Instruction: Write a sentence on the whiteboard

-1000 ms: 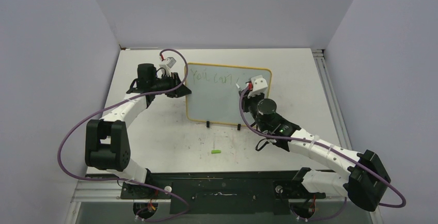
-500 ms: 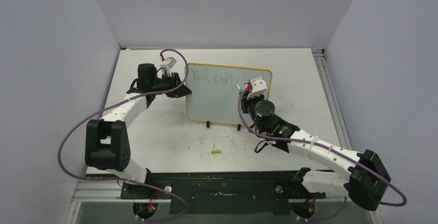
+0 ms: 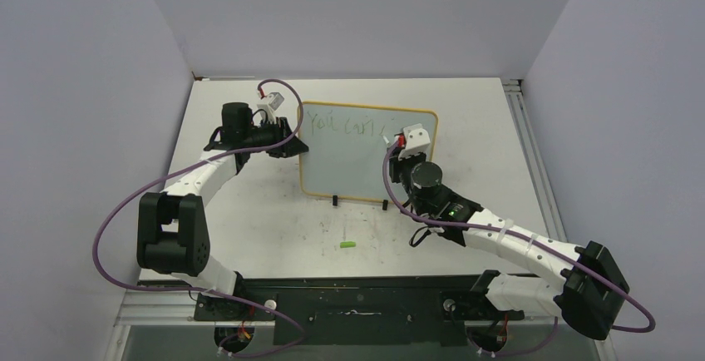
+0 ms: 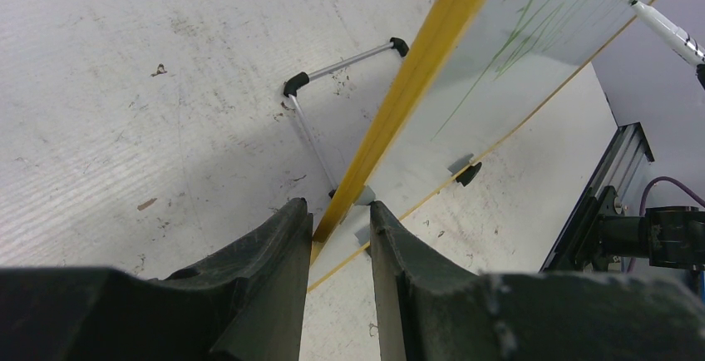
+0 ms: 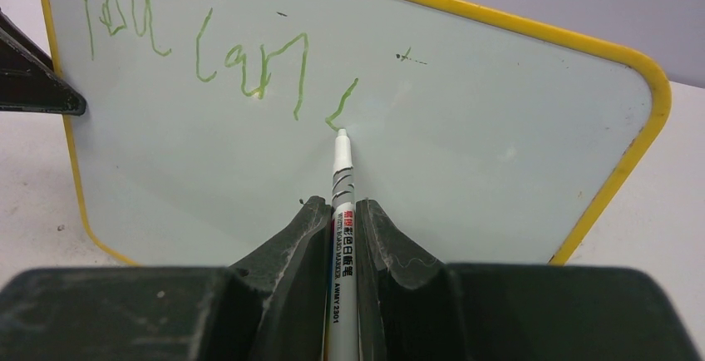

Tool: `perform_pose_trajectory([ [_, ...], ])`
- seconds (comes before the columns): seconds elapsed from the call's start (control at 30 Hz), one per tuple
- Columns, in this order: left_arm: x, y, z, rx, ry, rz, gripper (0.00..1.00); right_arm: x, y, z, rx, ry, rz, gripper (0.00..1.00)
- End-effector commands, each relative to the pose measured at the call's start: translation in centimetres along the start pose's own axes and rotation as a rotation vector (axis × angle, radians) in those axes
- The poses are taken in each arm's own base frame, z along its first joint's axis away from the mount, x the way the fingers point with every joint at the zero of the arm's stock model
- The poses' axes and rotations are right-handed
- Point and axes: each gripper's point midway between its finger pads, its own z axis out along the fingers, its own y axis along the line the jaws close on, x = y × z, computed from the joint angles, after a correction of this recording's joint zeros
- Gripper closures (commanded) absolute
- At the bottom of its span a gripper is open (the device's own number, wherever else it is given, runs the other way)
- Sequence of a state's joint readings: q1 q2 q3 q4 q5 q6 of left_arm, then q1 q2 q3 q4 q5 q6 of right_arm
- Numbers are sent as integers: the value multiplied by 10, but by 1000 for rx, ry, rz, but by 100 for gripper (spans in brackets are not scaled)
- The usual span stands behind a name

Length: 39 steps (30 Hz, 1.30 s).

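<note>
We are judging the whiteboard (image 3: 353, 165) light, stiff and tippy, so our left hand (image 4: 337, 218) is gripping its yellow edge while our right hand (image 5: 339, 211) is clenching the marker (image 5: 342, 170).

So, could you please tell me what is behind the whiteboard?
A thin metal prop leg with black end caps rests on the table behind the whiteboard. Where it joins the board's back is hidden.

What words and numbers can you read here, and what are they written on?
"You can", then one unfinished stroke: green handwritten marker words on the pale rectangular whiteboard with the yellow frame.
"AWBY 2301", roughly: black print on the slim white marker pen.
Small characters above that on the pen: too small to read.
</note>
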<state>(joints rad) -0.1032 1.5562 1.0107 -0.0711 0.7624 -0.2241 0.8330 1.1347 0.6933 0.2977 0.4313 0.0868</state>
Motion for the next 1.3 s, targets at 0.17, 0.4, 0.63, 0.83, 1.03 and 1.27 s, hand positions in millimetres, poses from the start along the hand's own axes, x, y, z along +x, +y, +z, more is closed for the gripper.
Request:
perform_pose_trajectory([
  [0.17,-21,-16,-3,33,-37,65,70,-40,-9,4,53,-97,9,95],
  [0.4,-20,-15,-3,27,-33,65,71,-49,-7,6,45,-116,3,95],
  [0.63,-21,-15,-3,25,-35,67,71,-44,-7,6,47,-104,5,95],
  [0.83,-21,-15,-3,25,-35,67,71,-27,-8,2,48,-68,13,95],
  [1.03,-21,-15,-3,25,-37,69,71,-11,-10,-4,52,-36,18,95],
  [1.27,-20,-15,-3,25,-35,69,71,-5,-11,-6,57,-22,18,95],
])
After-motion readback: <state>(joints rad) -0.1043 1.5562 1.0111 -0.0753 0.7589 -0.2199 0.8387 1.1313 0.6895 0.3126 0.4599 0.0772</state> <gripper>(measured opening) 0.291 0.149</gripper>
